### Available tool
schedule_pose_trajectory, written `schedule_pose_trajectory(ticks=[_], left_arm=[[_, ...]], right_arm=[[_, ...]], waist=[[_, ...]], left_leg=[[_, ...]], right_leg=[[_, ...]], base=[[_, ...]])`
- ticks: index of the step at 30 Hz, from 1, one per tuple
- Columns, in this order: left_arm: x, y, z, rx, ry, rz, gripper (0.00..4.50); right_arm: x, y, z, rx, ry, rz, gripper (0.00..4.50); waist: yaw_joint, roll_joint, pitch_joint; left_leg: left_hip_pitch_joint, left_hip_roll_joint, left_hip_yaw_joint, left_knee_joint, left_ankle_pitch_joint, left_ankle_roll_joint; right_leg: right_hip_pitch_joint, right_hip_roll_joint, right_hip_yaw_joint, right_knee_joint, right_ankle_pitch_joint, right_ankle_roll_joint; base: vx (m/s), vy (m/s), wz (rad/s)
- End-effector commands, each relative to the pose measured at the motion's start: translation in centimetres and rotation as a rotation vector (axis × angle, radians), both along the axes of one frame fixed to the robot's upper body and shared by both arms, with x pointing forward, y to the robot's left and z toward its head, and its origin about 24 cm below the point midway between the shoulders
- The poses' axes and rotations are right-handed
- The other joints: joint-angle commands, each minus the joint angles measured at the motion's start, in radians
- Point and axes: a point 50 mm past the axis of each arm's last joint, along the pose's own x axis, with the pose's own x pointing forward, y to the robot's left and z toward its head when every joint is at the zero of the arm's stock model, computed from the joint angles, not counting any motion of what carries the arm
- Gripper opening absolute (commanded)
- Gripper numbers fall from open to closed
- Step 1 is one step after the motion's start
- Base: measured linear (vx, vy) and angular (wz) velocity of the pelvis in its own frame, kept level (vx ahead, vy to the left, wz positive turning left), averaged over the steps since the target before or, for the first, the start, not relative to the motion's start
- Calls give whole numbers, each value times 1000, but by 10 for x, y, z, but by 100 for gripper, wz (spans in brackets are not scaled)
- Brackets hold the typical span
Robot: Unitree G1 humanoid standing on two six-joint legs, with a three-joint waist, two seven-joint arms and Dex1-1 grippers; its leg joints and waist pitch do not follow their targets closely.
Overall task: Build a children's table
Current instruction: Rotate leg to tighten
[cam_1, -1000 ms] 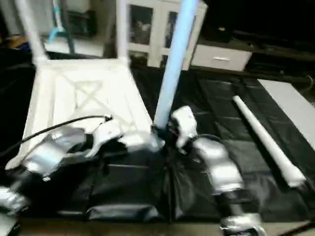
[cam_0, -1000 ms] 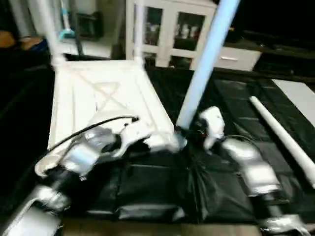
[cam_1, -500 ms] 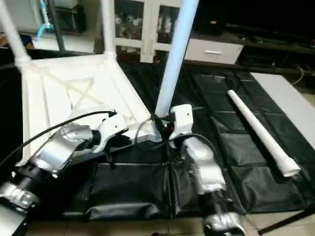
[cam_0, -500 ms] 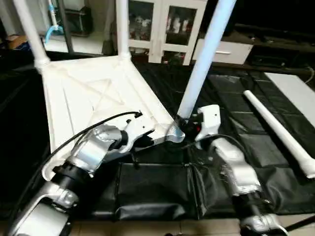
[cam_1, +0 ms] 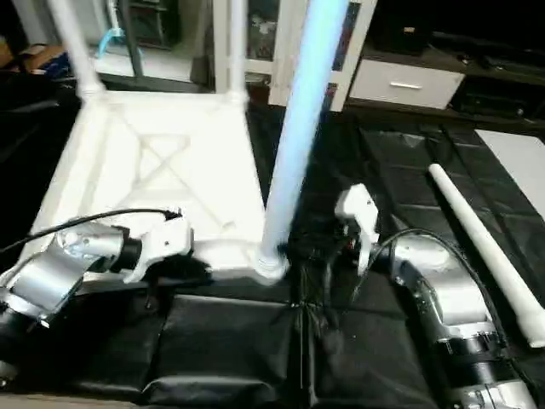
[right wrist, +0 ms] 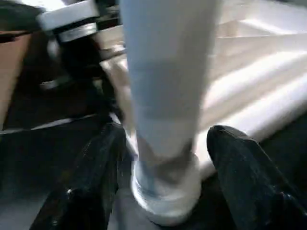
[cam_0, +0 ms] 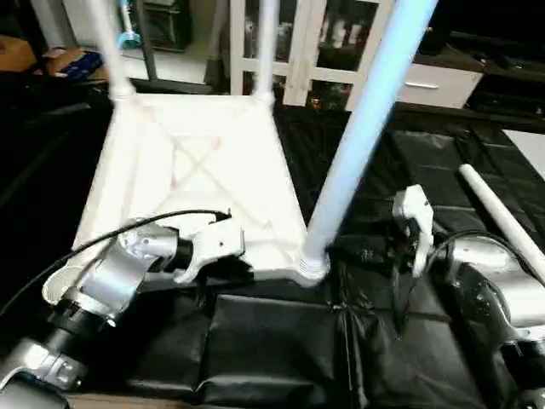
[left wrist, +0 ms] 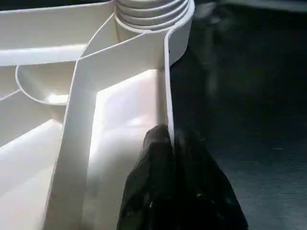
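Here, left claw (left wrist: pixel 169 143) pinching tabletop (cam_0: pixel 204 162) rim, right claw (right wrist: pixel 160 158) open (straddling leg (cam_0: pixel 358 136)).

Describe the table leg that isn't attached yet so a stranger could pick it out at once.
Start at the upturned white plastic square tabletop on the black sheeting. Look to the robot's right, past its right arm: a long white tapered tube. Unlike the upright legs, it lies flat, alone.
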Motion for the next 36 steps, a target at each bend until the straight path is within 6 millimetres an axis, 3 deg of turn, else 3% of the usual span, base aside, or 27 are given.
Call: schedule_pose_trajectory(ticks=[1,3,5,7,12,17,20,26,27,28,29,30,31,33,34,35,36], left_arm=[[-15,-10,-13,12,97,-99,0],[-17,-11,-12,7,101,-109,0],[-17,-11,-12,5,101,-117,0],[-18,-12,-12,3,101,-122,0],[-21,-12,-10,1,112,-141,0],[-23,-10,-10,7,122,-145,0],[-23,-10,-11,9,125,-145,0],[-24,-9,-12,17,134,-144,0],[-24,-9,-12,22,133,-129,0],[-17,-10,-13,24,115,-34,0],[-8,-12,-13,17,88,94,0],[-4,-13,-13,15,73,138,0],[7,-15,-14,14,19,288,0],[14,-16,-13,7,-3,380,0],[22,-18,-13,-4,-34,496,0],[26,-20,-12,-8,-55,547,0],[26,-20,-12,-9,-55,548,0]], right_arm=[[-3,-2,3,-13,8,44,299],[-5,-2,2,-18,18,64,299],[-9,0,1,-18,37,95,299],[-12,2,-1,-29,56,129,299],[-15,2,-10,-106,85,211,267],[-16,-2,-13,-144,99,242,224],[-16,-3,-13,-145,102,244,206],[-12,-3,-16,-142,87,203,196],[-9,-3,-17,-130,77,154,196],[1,-4,-26,-149,56,-16,195],[10,-6,-38,-194,55,-202,195],[12,-7,-41,-200,63,-253,193],[17,-9,-52,-219,101,-424,192],[19,-10,-56,-227,115,-517,191],[24,-15,-62,-263,109,-717,190],[26,-18,-66,-272,95,-891,189],[26,-18,-66,-272,94,-898,189]], waist=[[1,9,-59],[1,10,-53],[1,8,-48],[1,3,-49],[0,2,-51],[-1,1,-58],[-1,0,-58],[-1,-1,-56],[-3,-1,-56],[-3,-1,-54],[-11,1,-48],[-15,0,-47],[-25,-2,-47],[-34,-5,-51],[-41,-5,-52],[-46,-3,-52],[-49,-5,-54]], left_leg=[[7,30,7,-59,-68,99],[10,30,8,-63,-132,70],[11,30,5,-67,-198,38],[12,29,4,-67,-213,26],[9,27,4,-66,-191,27],[0,26,3,-62,-125,47],[1,25,5,-60,-104,59],[-1,25,4,-62,-135,48],[-1,25,4,-62,-137,43],[-1,25,4,-64,-146,41],[-1,23,4,-67,-185,3],[-1,21,2,-69,-207,-9],[-2,21,-4,-71,-238,-39],[-2,17,-12,-71,-276,-45],[-6,18,-12,-72,-275,-46],[-3,14,-12,-71,-277,-55],[-3,12,-12,-70,-284,-55]], right_leg=[[62,-49,56,-50,-64,-259],[57,-47,57,-60,-137,-240],[55,-49,58,-74,-260,-195],[52,-47,59,-78,-291,-174],[50,-44,68,-75,-281,-162],[59,-41,67,-57,-157,-196],[59,-41,68,-54,-127,-203],[60,-42,68,-61,-191,-189],[60,-42,68,-61,-198,-185],[58,-42,68,-64,-211,-182],[52,-42,67,-72,-290,-165],[52,-41,65,-77,-338,-150],[53,-40,63,-80,-401,-122],[56,-42,57,-89,-457,-89],[57,-40,59,-88,-450,-85],[46,-41,58,-97,-460,-72],[45,-40,57,-100,-469,-65]], base=[[0,0,0],[0,0,0],[0,0,0],[0,0,0],[0,0,0],[0,0,0],[0,0,0],[0,0,0],[0,0,0],[0,0,0],[0,0,0],[0,0,0],[0,0,0],[-58,16,-7],[-51,22,-8],[0,0,0],[0,0,0]])
